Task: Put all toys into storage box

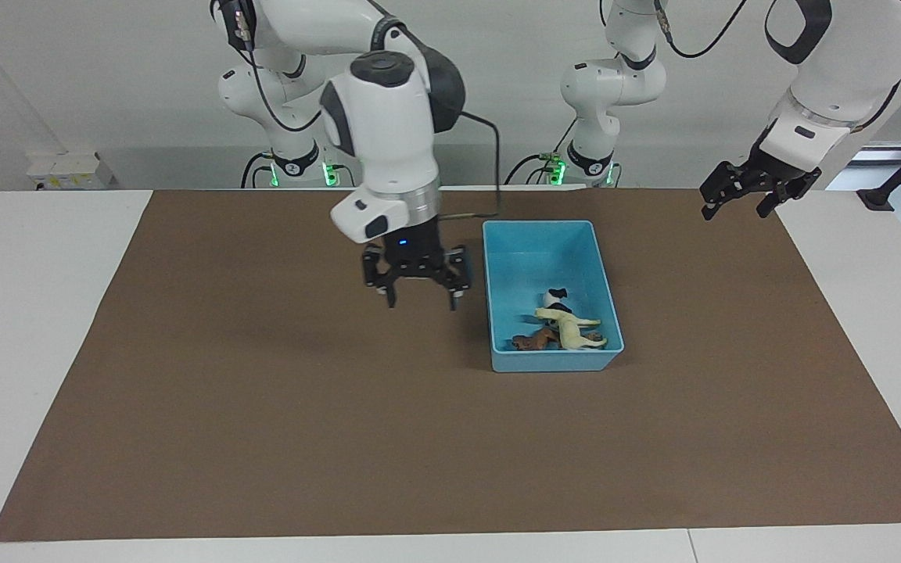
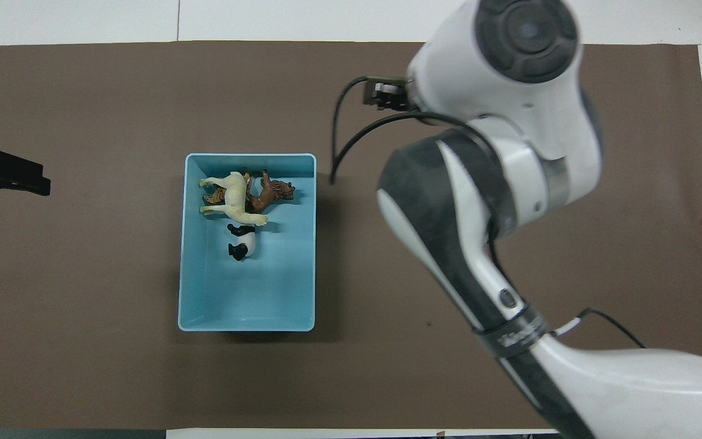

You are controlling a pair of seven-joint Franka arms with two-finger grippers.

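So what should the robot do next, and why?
Probably just lift the right pincer away and stop. It hangs open and empty over the mat beside the storage box, where the horse, panda, lion and tiger already lie. The left pincer waits.

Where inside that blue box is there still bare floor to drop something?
The box is bare in the half nearer the robots. It is crowded at the end farther from them, where the horse, lion, tiger and panda huddle.
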